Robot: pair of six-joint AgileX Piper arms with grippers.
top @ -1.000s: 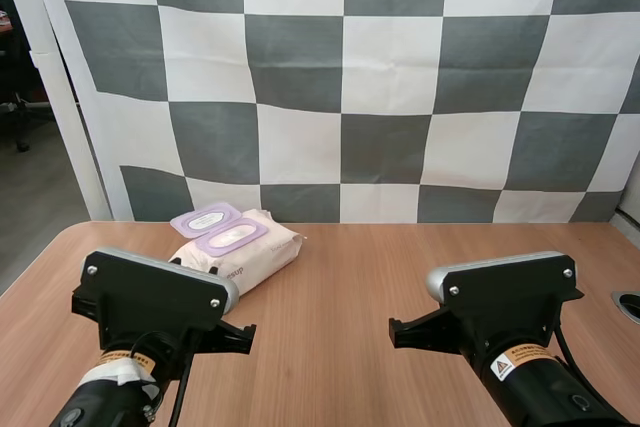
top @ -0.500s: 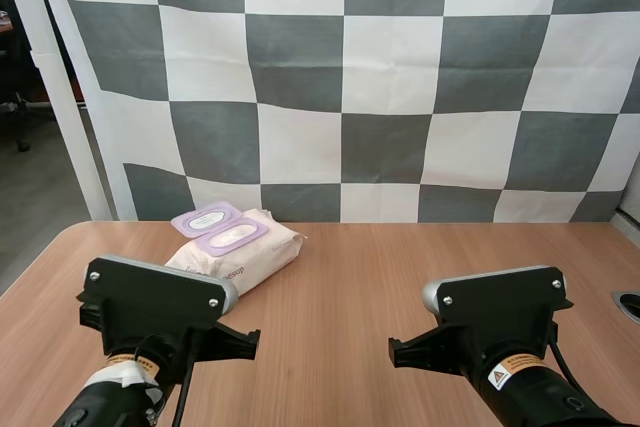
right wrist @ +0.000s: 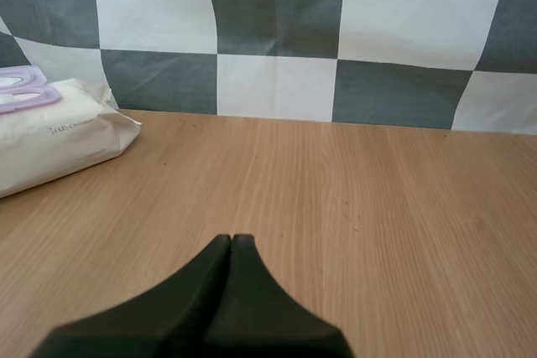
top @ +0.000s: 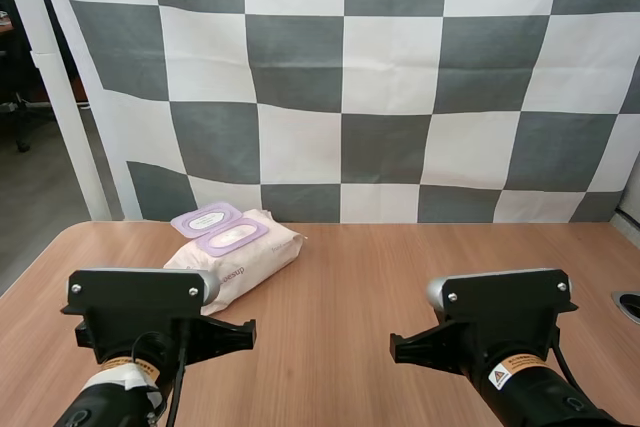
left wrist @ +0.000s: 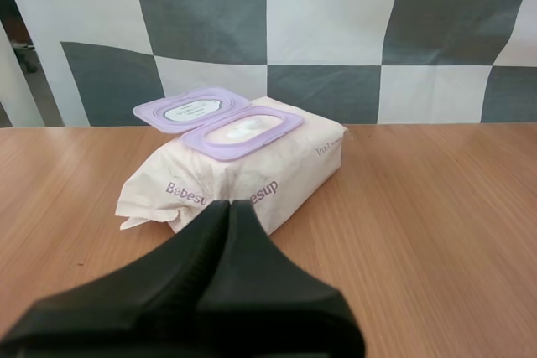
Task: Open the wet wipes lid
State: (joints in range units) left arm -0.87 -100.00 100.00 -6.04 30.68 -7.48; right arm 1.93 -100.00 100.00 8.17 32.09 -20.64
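pack (top: pixel 245 247): near left corner hidden behind left arm (top: pixel 140 299) in high view | left gripper (left wrist: pixel 228 204) tip covers middle letters of print on pack's near side | lid (left wrist: pixel 191 111) label too small to read | right wrist view: pack cut by frame edge, its right end shows | dark round thing (top: pixel 630 304) at table (top: pixel 400 267) right edge cut off

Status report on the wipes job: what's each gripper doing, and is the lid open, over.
Left gripper shut, empty, aimed at the pack of wipes. Right gripper shut, empty, over the table. Lid flipped open. Nothing in the way.
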